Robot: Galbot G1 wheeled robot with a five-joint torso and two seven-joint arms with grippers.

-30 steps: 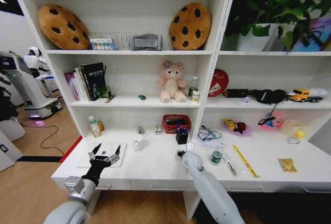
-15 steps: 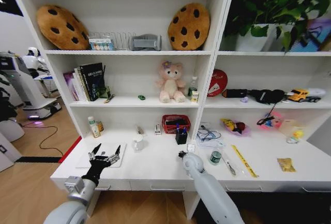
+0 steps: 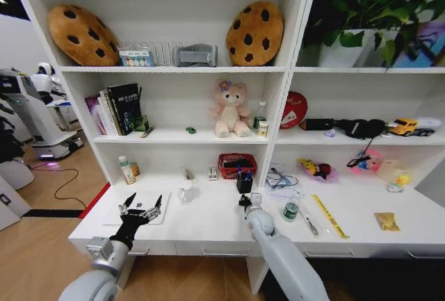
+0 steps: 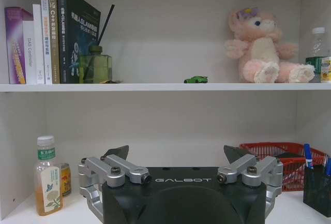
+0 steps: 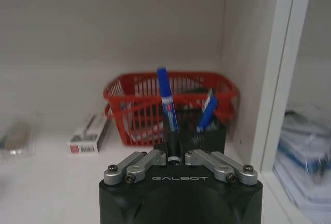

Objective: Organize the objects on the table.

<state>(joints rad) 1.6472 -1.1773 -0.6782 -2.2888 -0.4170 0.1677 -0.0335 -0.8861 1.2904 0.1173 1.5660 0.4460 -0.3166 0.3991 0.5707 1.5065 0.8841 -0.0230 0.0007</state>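
From the head view, the left gripper (image 3: 142, 207) hovers over the flat white board (image 3: 139, 209) at the left end of the table (image 3: 208, 228), its fingers spread wide and holding nothing. The right gripper (image 3: 245, 201) sits near the table's middle, just in front of the black pen holder (image 3: 244, 184), which stands beside the red basket (image 3: 237, 165). To the right lie the green-labelled bottle (image 3: 290, 211), a dark pen (image 3: 309, 226) and the yellow ruler (image 3: 329, 216), all well apart from the left gripper. The tiny green car (image 3: 190, 131) rests on the shelf above, left of the pink bear (image 3: 230, 110). In the left wrist view, the fingers (image 4: 118, 154) stand apart and empty, with a bottle (image 4: 47, 182) on the table to one side, the basket (image 4: 282, 163) to the other, and the car (image 4: 196, 79) on the shelf. In the right wrist view, the right gripper (image 5: 174, 158) has its fingers clamped on a small black object before the holder (image 5: 207, 138) and basket (image 5: 134, 110).
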